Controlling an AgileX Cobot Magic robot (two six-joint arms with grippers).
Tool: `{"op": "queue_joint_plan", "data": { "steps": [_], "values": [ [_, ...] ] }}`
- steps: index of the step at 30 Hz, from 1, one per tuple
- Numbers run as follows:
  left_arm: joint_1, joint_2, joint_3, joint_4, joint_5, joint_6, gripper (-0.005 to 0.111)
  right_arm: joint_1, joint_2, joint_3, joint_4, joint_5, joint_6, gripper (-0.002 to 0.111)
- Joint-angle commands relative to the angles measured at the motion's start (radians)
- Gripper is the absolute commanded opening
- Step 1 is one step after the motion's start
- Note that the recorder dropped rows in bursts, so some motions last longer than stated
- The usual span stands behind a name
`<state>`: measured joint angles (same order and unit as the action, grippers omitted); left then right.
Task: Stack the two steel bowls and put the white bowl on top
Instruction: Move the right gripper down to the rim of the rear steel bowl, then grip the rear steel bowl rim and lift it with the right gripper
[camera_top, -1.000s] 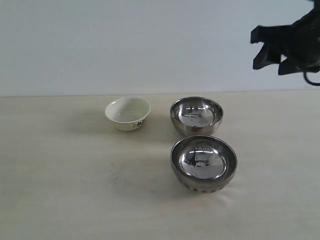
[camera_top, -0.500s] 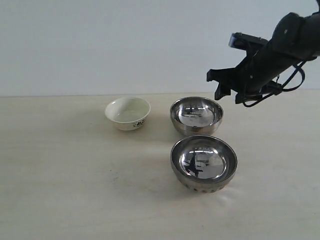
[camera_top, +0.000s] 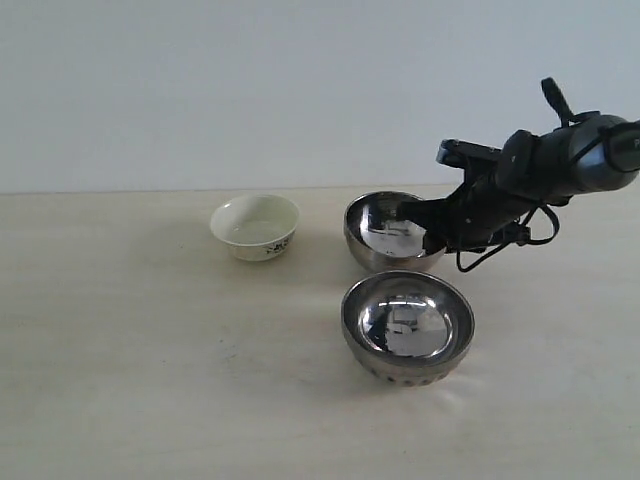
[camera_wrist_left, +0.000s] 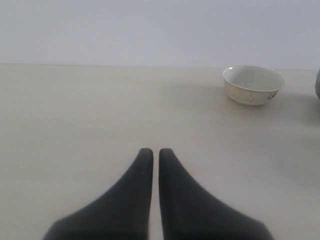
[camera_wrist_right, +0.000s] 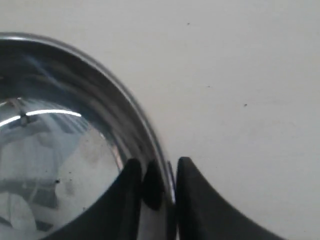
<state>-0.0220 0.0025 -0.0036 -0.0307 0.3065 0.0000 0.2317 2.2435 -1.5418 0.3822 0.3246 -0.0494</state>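
Far steel bowl (camera_top: 385, 232), empty, tilts with right jaws pinching its rim; left jaws pressed together.

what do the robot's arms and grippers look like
Only the right arm shows: a rounded, tubular black body with thin black cables looping under its wrist. The right gripper and left gripper each have two smooth matt black jaws, broad at the base and tapering in a curve to narrow rounded tips. No markings are visible.
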Motion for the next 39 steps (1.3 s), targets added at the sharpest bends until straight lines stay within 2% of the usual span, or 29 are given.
{"op": "queue_joint_plan", "data": {
  "steps": [1,7,14,19,22,25,28,32,39],
  "values": [
    [0.003,-0.003,0.004,-0.006,0.001,-0.008,0.004,0.01,-0.001,-0.006,0.012,-0.028,-0.002,0.0],
    [0.003,-0.003,0.004,-0.006,0.001,-0.008,0.004,0.006,-0.086,-0.007,0.064,0.0,-0.005,0.0],
    [0.003,-0.003,0.004,-0.006,0.001,-0.008,0.004,-0.024,-0.34,-0.005,0.052,0.22,-0.028,0.0],
    [0.003,-0.003,0.004,-0.006,0.001,-0.008,0.004,-0.019,-0.463,-0.005,0.027,0.455,-0.038,0.0],
    [0.003,-0.003,0.004,-0.006,0.001,-0.008,0.004,0.013,-0.517,-0.005,0.021,0.554,-0.047,0.0],
    [0.003,-0.003,0.004,-0.006,0.001,-0.008,0.004,0.093,-0.557,-0.005,0.021,0.602,-0.065,0.0],
    [0.003,-0.003,0.004,-0.006,0.001,-0.008,0.004,0.187,-0.568,0.0,0.021,0.597,-0.058,0.0],
    [0.003,-0.003,0.004,-0.006,0.001,-0.008,0.004,0.288,-0.568,0.072,0.025,0.476,-0.03,0.0],
    [0.003,-0.003,0.004,-0.006,0.001,-0.008,0.004,0.351,-0.543,0.264,0.078,0.3,-0.042,0.0]
  ]
}}
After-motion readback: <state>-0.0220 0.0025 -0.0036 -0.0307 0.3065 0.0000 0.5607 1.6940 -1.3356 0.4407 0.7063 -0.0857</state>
